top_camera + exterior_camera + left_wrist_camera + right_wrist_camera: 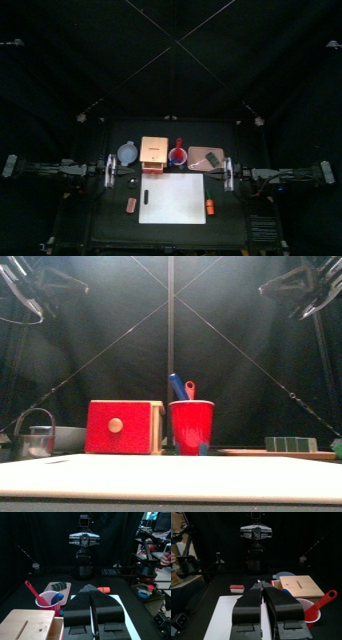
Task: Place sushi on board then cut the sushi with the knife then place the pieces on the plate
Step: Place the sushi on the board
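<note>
- Sushi [289,444] lies on the tray [197,154] near the bench's back right corner, its long axis diagonal to the back edge.
- Knives [179,387] stand in the cup [191,424].
- Left fingers [89,591] and right fingers [262,588] are clenched on nothing, high off the board's [174,198] back corners.

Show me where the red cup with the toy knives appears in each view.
Top view: red cup behind the white board, right of the wooden box.
Front view: cup at centre, right of the box.
Left wrist view: cup between box and pink tray.
Right wrist view: cup beside the box.
Shared landmark: the wooden box, always next to it.
</note>
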`<state>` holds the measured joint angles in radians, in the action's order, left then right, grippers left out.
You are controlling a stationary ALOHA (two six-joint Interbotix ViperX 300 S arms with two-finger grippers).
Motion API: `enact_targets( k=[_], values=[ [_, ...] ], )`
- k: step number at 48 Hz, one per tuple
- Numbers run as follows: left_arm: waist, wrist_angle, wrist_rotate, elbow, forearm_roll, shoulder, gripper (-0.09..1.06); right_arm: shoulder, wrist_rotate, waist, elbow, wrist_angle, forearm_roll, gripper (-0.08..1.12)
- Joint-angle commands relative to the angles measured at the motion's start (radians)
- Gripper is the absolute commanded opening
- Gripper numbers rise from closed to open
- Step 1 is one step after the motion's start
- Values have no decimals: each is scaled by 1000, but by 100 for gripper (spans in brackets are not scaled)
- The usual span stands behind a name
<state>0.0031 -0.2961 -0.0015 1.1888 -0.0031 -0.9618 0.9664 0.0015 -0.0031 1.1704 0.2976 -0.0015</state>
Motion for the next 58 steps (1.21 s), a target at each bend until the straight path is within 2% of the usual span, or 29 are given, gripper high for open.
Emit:
enact_targets(
  k=[1, 4, 10, 17, 23, 27, 30, 34, 42, 46, 58],
  values=[
    [-2, -17, 5, -15, 3, 14, 4, -18, 5, -66, 2, -20, 5, 9],
    [-2, -21, 5, -15, 3, 15, 5, -23, 12, -123, 3, -52, 14, 9],
    [0, -25, 5, -15, 3, 15, 6, -32, 41, -311, -11, -213, 112, 9],
    [5, -25, 5, -6, 3, 14, 6, -43, 44, -560, -55, -561, 235, 12],
    [21, -23, 6, 5, 3, 15, 6, -92, 44, -755, -94, -848, 272, 16],
    [31, -25, 5, 8, 3, 15, 6, -135, 46, -834, -101, -934, 275, 18],
    [35, -25, 6, 11, 3, 15, 6, -167, 46, -854, -106, -956, 273, 24],
    [40, -25, 6, 11, 3, 15, 6, -212, 46, -856, -109, -956, 270, 39],
    [58, -25, 6, 11, 3, 15, 6, -299, 46, -796, -137, -933, 272, 85],
    [60, -25, 6, 12, 2, 15, 6, -342, 46, -769, -155, -902, 268, 100],
    [58, -25, 2, 26, 2, 15, 6, -477, 46, -759, -183, -861, 235, 102]
  ],
)
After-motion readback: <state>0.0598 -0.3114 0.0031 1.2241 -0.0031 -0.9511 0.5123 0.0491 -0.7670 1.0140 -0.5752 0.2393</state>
